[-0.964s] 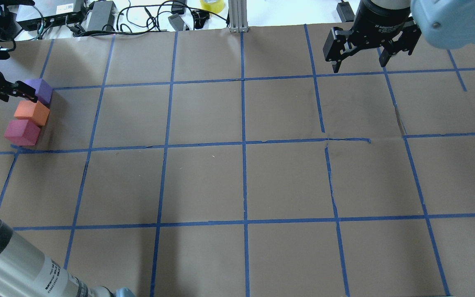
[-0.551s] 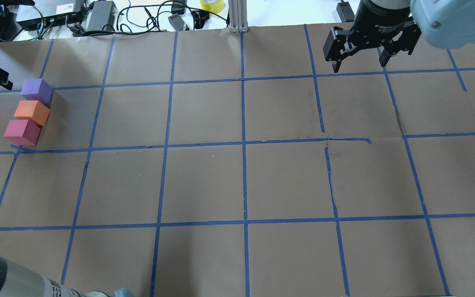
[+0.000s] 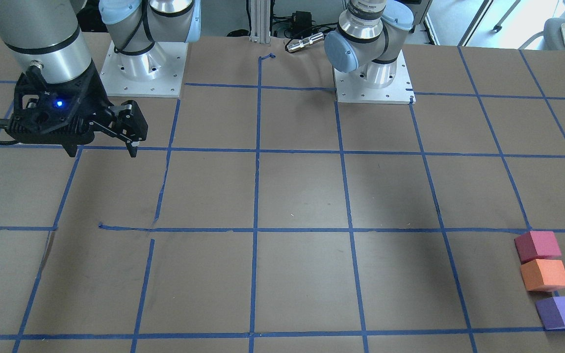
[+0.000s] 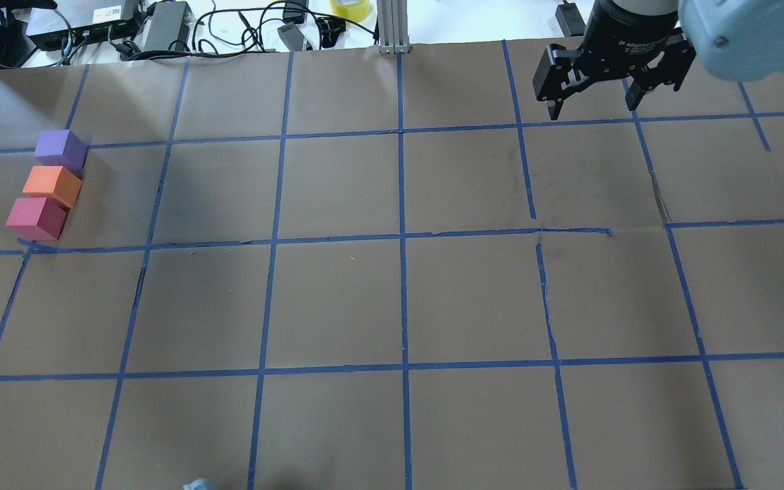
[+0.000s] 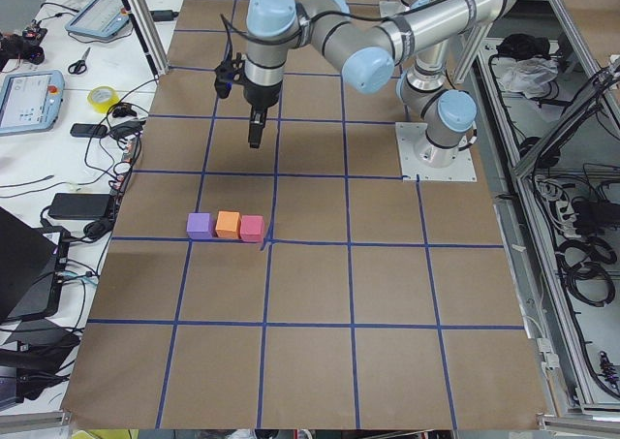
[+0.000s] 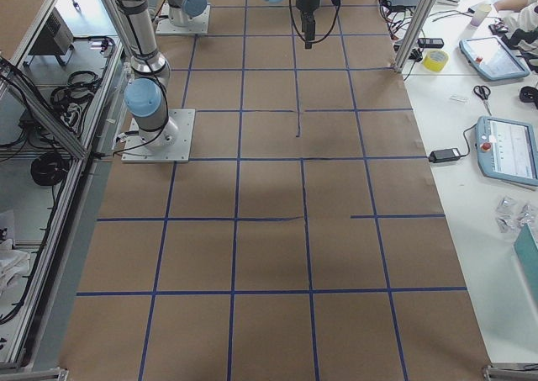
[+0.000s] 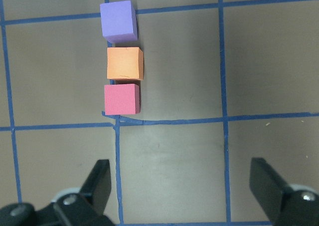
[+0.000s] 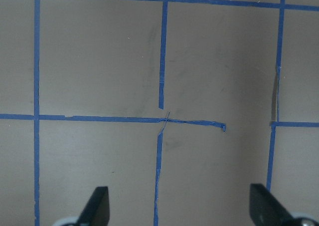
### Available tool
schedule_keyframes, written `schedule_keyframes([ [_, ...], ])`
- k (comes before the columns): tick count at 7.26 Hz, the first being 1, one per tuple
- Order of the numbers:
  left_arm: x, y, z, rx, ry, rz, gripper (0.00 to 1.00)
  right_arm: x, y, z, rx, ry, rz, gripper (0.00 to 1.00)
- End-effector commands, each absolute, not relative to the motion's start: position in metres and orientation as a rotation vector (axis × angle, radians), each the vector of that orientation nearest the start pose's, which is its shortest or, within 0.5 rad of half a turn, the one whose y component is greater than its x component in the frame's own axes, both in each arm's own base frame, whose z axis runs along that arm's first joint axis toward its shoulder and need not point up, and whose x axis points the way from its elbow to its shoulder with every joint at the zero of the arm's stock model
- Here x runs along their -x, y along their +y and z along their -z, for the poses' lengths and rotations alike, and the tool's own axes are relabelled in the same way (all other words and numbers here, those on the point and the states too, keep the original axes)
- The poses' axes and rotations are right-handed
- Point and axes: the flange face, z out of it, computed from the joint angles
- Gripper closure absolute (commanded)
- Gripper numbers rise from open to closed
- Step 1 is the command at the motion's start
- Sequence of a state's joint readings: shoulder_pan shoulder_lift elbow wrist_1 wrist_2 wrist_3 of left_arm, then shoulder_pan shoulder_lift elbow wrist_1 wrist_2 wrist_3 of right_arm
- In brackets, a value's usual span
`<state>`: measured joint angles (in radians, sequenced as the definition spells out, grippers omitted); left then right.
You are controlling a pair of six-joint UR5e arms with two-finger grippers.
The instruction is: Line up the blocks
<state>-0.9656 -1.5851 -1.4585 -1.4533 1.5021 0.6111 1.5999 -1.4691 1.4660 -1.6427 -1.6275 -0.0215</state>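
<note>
Three blocks stand in a straight row at the table's left end, side by side. The purple block is farthest from the robot. The orange block is in the middle, and the red-pink block is nearest. My left gripper hangs high, open and empty, apart from the row and outside the overhead view. My right gripper hangs open and empty over the table's right half.
Blue tape lines grid the brown paper, with a torn strip right of centre. Cables, power bricks and a yellow tape roll lie past the far edge, beside a metal post. Two arm bases stand on the robot's side.
My left gripper has drawn back from beside the purple block and left the overhead view on the left, as has its forearm. The blocks and the right arm have not moved.
</note>
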Motion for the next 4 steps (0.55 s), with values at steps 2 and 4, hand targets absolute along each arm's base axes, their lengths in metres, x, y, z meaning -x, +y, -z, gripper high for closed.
schedule_keyframes([
  [2,-0.076,-0.505,-0.567,0.237,3.094,0.377,0.0,-0.143,-0.538,-0.494,0.078,3.197,0.116,0.0],
  [4,0.043,-0.513,-0.56,0.302,3.059,0.348,0.0,-0.144,-0.537,-0.49,0.078,3.194,0.106,0.0],
])
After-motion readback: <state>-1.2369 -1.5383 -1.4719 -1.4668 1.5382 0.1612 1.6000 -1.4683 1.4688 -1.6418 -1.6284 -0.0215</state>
